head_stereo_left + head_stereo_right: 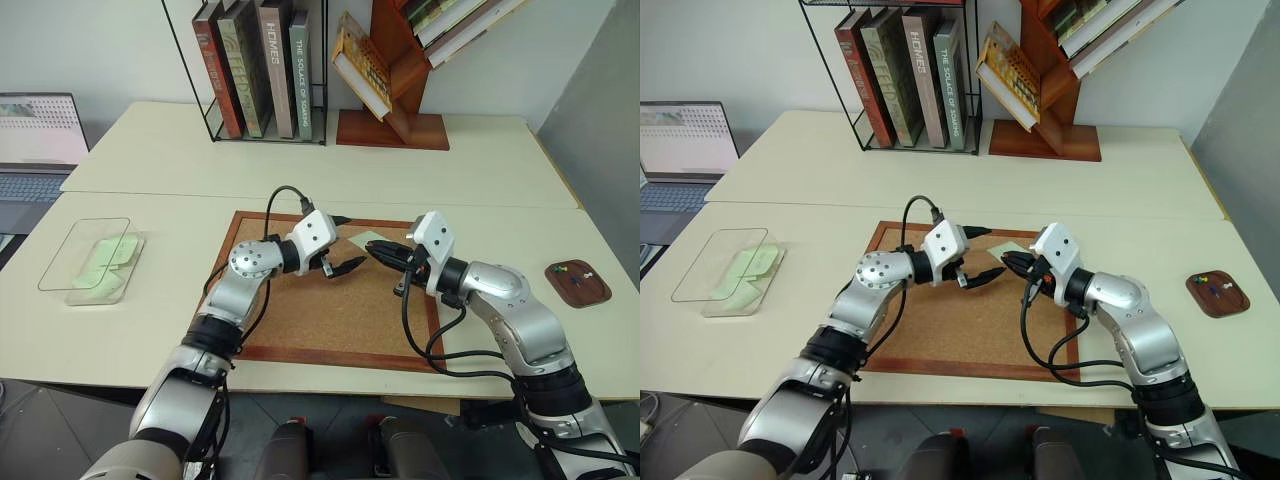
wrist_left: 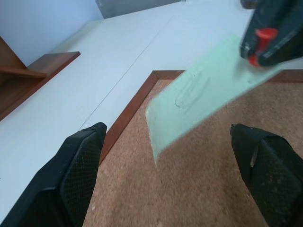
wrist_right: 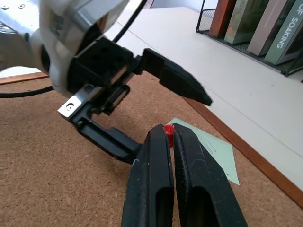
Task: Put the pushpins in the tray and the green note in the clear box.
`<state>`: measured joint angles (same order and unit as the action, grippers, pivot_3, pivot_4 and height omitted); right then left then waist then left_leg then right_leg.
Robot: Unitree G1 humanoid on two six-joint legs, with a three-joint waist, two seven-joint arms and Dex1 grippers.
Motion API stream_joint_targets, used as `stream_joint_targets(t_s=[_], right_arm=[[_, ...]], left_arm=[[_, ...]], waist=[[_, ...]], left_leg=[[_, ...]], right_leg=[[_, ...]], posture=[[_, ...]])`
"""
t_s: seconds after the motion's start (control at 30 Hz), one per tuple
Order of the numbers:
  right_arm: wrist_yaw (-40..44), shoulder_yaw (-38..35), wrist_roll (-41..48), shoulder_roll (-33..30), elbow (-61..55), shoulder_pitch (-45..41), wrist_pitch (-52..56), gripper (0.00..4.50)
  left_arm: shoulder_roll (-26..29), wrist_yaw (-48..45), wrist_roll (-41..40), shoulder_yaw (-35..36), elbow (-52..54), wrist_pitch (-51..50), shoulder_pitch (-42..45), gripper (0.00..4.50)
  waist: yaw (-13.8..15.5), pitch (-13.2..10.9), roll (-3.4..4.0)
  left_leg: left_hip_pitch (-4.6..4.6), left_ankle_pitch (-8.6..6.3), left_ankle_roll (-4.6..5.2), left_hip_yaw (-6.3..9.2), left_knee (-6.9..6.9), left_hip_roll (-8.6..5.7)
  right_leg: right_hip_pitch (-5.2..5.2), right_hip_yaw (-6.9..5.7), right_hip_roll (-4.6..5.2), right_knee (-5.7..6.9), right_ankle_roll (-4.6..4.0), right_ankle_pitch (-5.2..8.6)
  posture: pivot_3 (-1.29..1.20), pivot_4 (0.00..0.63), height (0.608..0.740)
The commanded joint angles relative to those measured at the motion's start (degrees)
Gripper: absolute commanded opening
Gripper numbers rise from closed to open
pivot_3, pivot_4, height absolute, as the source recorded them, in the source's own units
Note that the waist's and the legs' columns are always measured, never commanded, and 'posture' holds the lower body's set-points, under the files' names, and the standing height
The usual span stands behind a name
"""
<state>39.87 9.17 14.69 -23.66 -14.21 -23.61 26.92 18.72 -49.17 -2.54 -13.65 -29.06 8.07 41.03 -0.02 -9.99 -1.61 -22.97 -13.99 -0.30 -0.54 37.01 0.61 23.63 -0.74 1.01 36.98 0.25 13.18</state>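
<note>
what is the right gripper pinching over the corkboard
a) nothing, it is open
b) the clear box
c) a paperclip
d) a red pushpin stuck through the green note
d: in the right wrist view the right gripper is shut on a red pushpin, and the left wrist view shows the green note hanging from that pin above the corkboard.

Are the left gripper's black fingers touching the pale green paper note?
Apart. In the left wrist view both fingers stand wide open, and the pale green paper note hangs between them with bare corkboard showing on each side.
</note>
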Motion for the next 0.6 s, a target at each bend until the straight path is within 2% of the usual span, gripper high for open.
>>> stream_joint_targets(t_s=[0.03,0.3,0.6], right_arm=[[-0.32,-0.91,1.25,0.21,-3.37,-1.01,0.85,0.0],[-0.98,-1.33,2.37,0.58,-4.43,-0.86,2.96,0.0],[-2.13,-1.94,3.94,0.97,-4.59,-1.17,4.64,0.0]], left_arm=[[-1.55,-1.39,0.38,0.03,-3.37,3.34,3.25,4.07],[-2.79,-4.72,0.5,0.18,-7.89,5.84,4.87,2.59],[-3.07,-8.52,-1.44,1.03,-7.05,5.5,3.63,0.75]], waist=[[-0.05,0.0,0.0],[-0.11,0.0,0.0],[-0.1,0.0,0.0]], left_leg=[[0.0,0.0,0.0,-0.01,0.0,0.0],[0.01,0.0,0.0,0.0,0.0,0.02],[0.01,0.0,0.0,0.0,0.02,0.02]], right_leg=[[0.0,0.01,-0.02,0.0,0.0,0.0],[0.0,0.02,-0.21,0.02,0.0,0.0],[0.0,0.02,-0.21,0.04,0.0,0.0]], posture=[[0.0,0.15,0.74],[0.0,0.15,0.74],[0.0,0.15,0.74]])
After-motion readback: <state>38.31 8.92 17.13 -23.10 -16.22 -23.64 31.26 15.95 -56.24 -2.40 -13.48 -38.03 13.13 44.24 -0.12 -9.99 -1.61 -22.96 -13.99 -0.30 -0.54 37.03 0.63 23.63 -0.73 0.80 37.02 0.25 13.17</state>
